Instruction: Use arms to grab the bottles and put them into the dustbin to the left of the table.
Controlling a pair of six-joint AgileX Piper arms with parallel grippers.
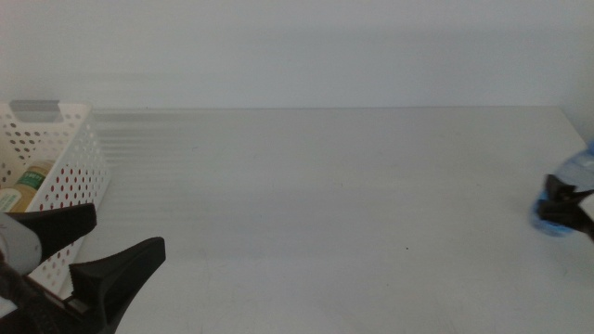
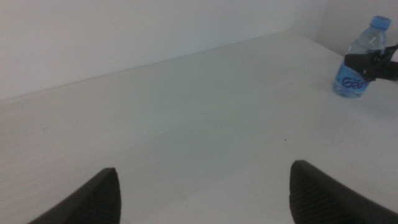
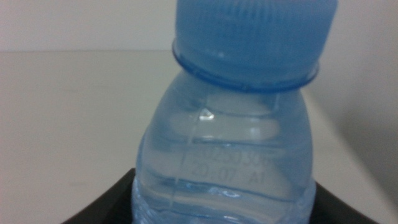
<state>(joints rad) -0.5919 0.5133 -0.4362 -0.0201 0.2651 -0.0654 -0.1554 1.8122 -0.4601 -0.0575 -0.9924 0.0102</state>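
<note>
Water bottle: a clear bottle with a blue cap and blue label (image 2: 364,59) stands upright near the far right edge of the white table (image 1: 325,186); in the middle view most of it (image 1: 566,186) shows at the picture's right edge.
Right gripper: it (image 1: 562,206) comes in from the right and is clamped around the water bottle's body, its dark jaws pressing both sides just below the shoulder.
Right wrist view only: a close look at the bottle (image 3: 230,155) fills the picture, with the ribbed blue cap, the ring under it and a printed date code on the clear plastic; the dark jaws hug its lower sides.
Left wrist view only: the whole bottle is seen standing, with the right gripper (image 2: 372,62) as a dark bar across its middle.
Left gripper: it (image 1: 88,246) hovers at the near left corner of the table, just beside the basket, its two dark jaws spread wide apart with nothing between them; it points across the bare tabletop toward the far right.
Dustbin: the white perforated basket (image 1: 70,158) sits at the left edge of the table.
Middle view only: inside the basket lies a bottle of yellowish liquid (image 1: 26,186) with a green band, seen over the rim.
</note>
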